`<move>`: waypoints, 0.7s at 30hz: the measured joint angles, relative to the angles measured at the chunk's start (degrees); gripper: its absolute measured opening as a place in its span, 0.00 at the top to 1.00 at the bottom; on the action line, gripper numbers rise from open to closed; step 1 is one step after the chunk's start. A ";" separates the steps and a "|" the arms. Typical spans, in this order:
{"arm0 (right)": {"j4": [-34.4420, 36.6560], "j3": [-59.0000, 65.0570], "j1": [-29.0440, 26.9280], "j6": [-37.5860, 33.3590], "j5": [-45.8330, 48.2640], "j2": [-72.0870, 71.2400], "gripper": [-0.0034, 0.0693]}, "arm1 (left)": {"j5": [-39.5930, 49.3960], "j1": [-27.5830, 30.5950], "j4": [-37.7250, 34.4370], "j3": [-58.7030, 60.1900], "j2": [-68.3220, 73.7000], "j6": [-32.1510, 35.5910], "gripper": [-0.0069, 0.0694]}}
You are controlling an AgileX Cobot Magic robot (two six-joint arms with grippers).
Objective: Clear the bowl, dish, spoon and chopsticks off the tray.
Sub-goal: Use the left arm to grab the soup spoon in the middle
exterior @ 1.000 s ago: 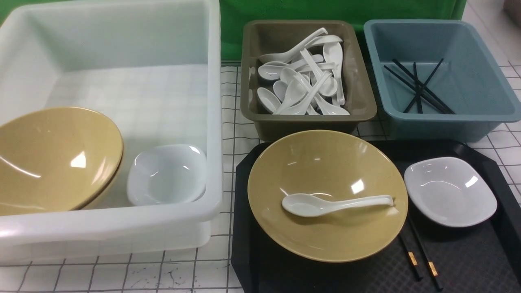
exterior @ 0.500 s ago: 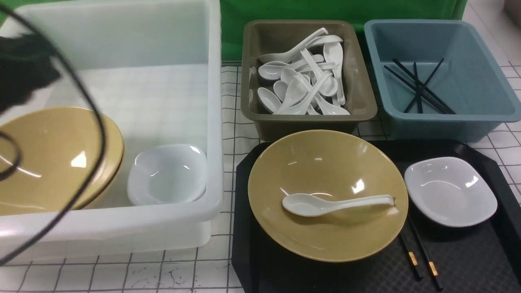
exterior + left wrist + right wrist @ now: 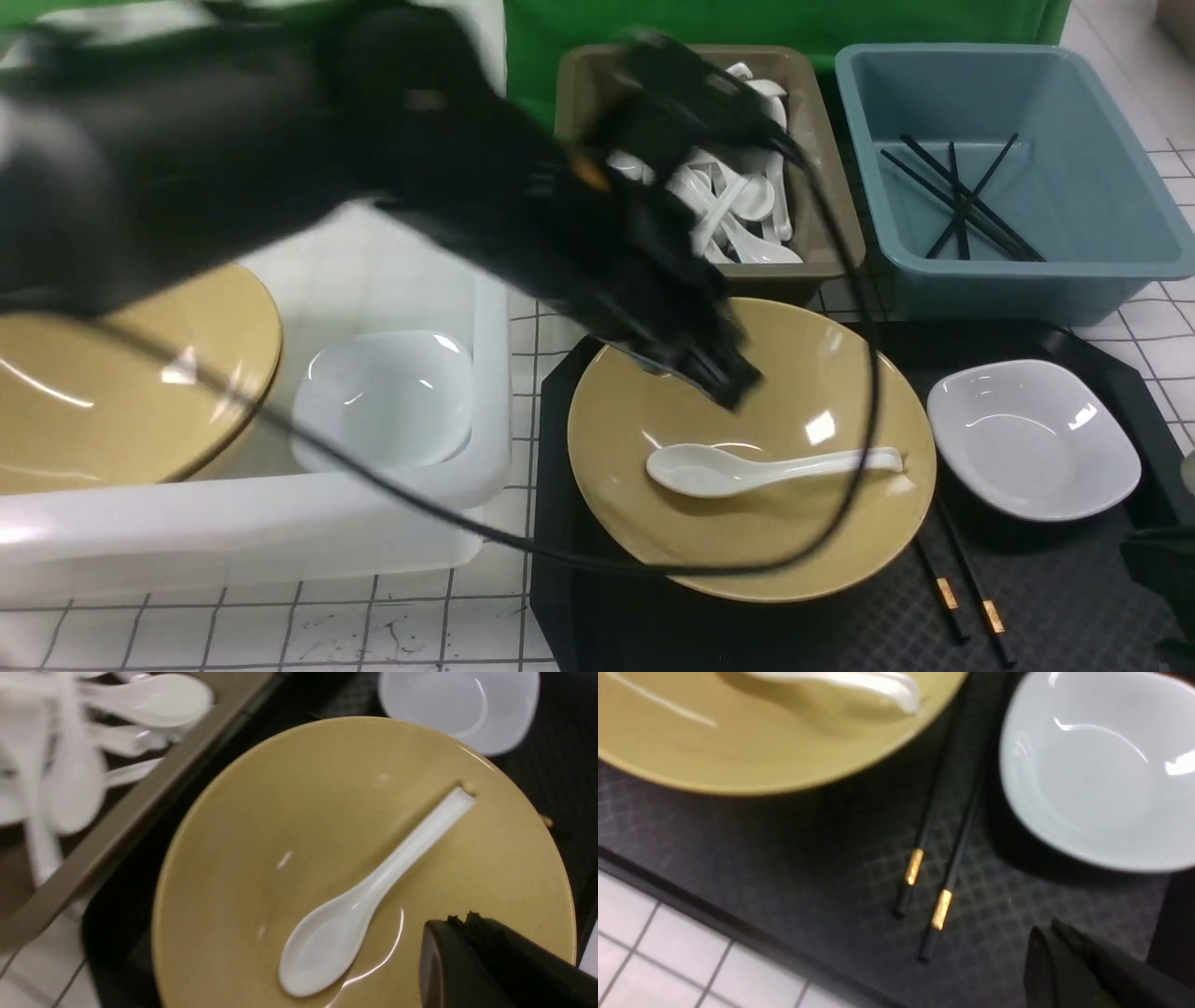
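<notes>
Left gripper (image 3: 724,378) poised above the spoon (image 3: 738,469) lying in the bowl (image 3: 822,523) — its fingers (image 3: 467,961) are shut.

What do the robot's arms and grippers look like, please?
Everything visible is black. The left arm is bulky and rounded, with a small orange mark near the wrist and a thin black cable trailing in a long loop. The left gripper ends in narrow, tapered fingers. The right gripper shows only a black tapered tip. No lettering is readable.
</notes>
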 joint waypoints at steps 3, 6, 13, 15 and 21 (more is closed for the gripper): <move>0.21 0.00 0.06 -0.14 -2.55 0.00 0.90 | 5.39 -1.14 -1.73 -5.98 9.36 8.32 0.80; 0.32 0.00 0.06 -0.14 -2.67 0.00 0.90 | 6.85 -1.55 -1.21 -8.61 13.83 12.42 0.67; 1.02 0.00 0.06 0.21 -3.01 0.00 0.90 | 3.56 -1.76 -0.90 -9.44 20.05 21.92 0.37; 1.22 0.00 0.07 0.21 -3.24 0.00 0.90 | 2.73 -1.76 -1.40 -9.44 21.15 23.83 0.36; 1.48 0.00 0.07 0.26 -3.78 0.00 0.90 | 0.99 -1.83 -2.64 -9.46 24.48 29.28 0.52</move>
